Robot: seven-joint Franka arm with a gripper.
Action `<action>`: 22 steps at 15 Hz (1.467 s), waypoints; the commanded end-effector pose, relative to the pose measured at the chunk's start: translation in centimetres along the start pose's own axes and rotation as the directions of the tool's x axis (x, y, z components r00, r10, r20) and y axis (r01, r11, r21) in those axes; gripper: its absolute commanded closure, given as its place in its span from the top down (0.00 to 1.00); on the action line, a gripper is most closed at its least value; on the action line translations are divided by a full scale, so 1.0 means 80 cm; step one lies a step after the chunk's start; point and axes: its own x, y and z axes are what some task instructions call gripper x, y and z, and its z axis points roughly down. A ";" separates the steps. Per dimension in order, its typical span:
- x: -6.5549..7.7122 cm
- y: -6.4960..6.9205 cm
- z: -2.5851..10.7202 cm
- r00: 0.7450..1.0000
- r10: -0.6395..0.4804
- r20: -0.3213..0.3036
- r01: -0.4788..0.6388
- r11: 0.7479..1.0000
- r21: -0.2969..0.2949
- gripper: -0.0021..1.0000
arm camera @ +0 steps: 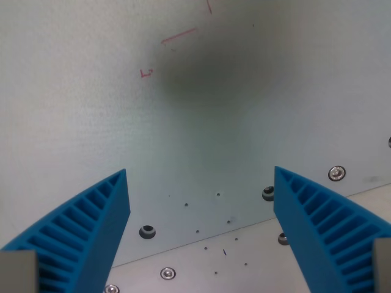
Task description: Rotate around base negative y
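Nearest the camera, the gripper [201, 183] stands with its two blue ribbed fingers [91, 226] spread wide apart, one at each lower corner of the wrist view, and nothing between them. Below and between the fingers runs a seam [201, 241] in the table, rising toward the wrist view's right, with several screws [167, 273] and holes [147, 231] along it. Beyond the seam lies the pale table [73, 110], bare but for a soft dark shadow [208, 73] and faint red marks [178, 35] near the top edge. The task names no object; its subject is the gripper itself, which hangs empty above the table. Judged from this, the step is a pure turn of the tool. It would be done well by holding the tool point fixed, turning slowly and evenly, keeping the fingers clear of the surface, and watching that the seam swings steadily across the view.
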 end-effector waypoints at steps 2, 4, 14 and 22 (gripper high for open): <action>0.000 0.000 -0.003 1.000 0.000 -0.027 0.000 1.000 0.008 1.00; 0.000 0.000 -0.003 0.999 0.001 -0.049 0.000 1.000 0.015 1.00; 0.000 0.000 -0.003 0.987 0.005 -0.160 0.003 0.999 0.049 1.00; 0.000 0.000 -0.003 0.969 0.011 -0.247 0.008 0.997 0.076 1.00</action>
